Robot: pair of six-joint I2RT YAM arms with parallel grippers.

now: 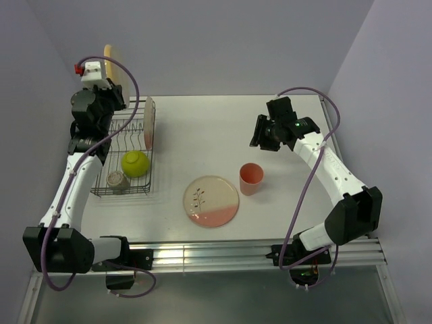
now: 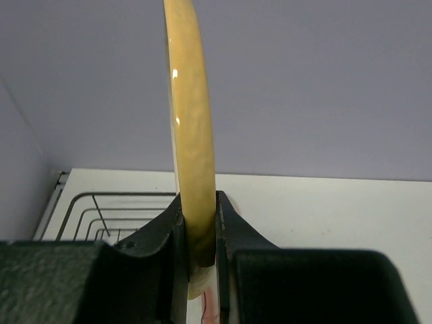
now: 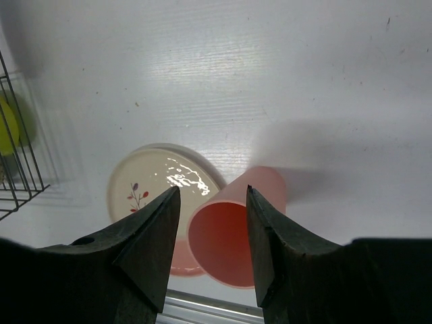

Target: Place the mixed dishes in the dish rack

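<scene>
My left gripper [image 2: 200,202] is shut on the rim of a cream-yellow plate [image 2: 192,135], held on edge high above the back of the black wire dish rack [image 1: 116,135]; that plate also shows in the top view [image 1: 112,62]. In the rack stand a pink-and-cream plate [image 1: 148,121], a lime-green bowl [image 1: 136,163] and a small grey speckled dish [image 1: 117,181]. A leaf-sprig plate [image 1: 211,200] lies flat on the table. A salmon-pink cup [image 1: 251,178] stands upright beside it. My right gripper [image 3: 213,192] is open, raised above the cup [image 3: 236,233], not touching it.
The white table [image 1: 216,128] ends at a metal rail at the near edge [image 1: 223,255]. Purple walls close in at the back and both sides. The rack's wires show at the left of the right wrist view [image 3: 17,148].
</scene>
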